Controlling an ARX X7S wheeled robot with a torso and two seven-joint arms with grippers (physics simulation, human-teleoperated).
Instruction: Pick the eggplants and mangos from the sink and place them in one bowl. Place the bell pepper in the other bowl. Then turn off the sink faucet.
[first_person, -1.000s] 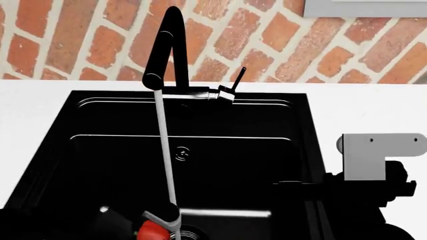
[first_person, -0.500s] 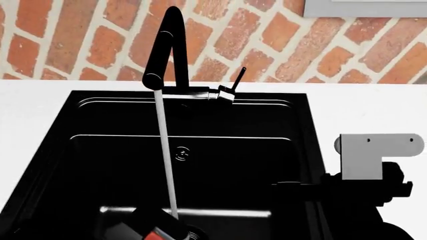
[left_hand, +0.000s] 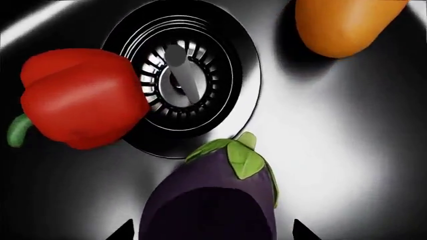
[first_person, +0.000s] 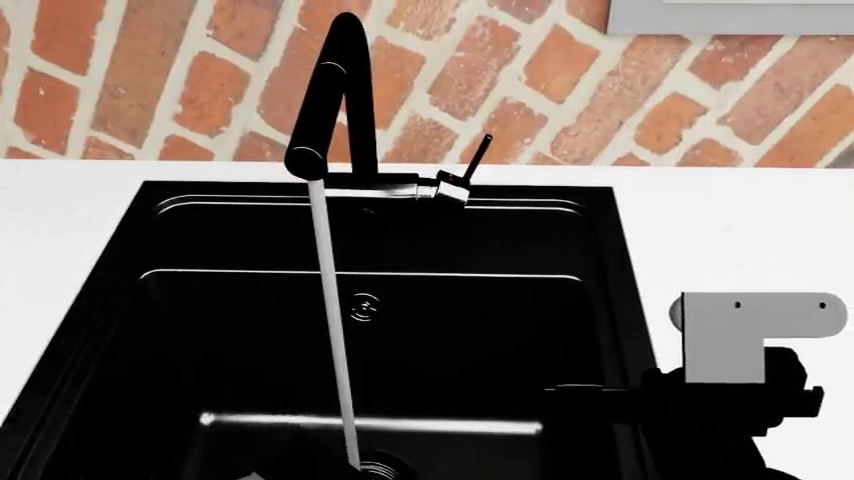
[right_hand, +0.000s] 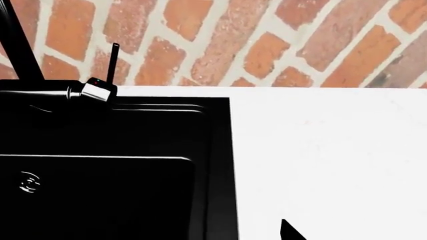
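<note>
Left wrist view puts me right above the round steel drain strainer (left_hand: 181, 80) in the glossy black sink basin (left_hand: 347, 150), where a glossy red bell pepper (left_hand: 80, 97) with a green stem lies touching the strainer's rim, a dark purple eggplant (left_hand: 213, 200) with a green leafy cap lies just beside the strainer, and a smooth orange mango (left_hand: 343, 22) sits apart from both. Only two dark tips of my left end effector (left_hand: 210, 232) show, one on either side of the eggplant, so it stands released around the fruit without gripping. From the head view, the tall black faucet (first_person: 334, 100) at the back edge of the white bench (first_person: 747, 225) pours a thin stream of water (first_person: 334, 330) to the drain, its slim lever handle (first_person: 478, 152) tilted up. My right end effector (right_hand: 288, 231) shows as one dark tip over the bench; I cannot tell its state.
</note>
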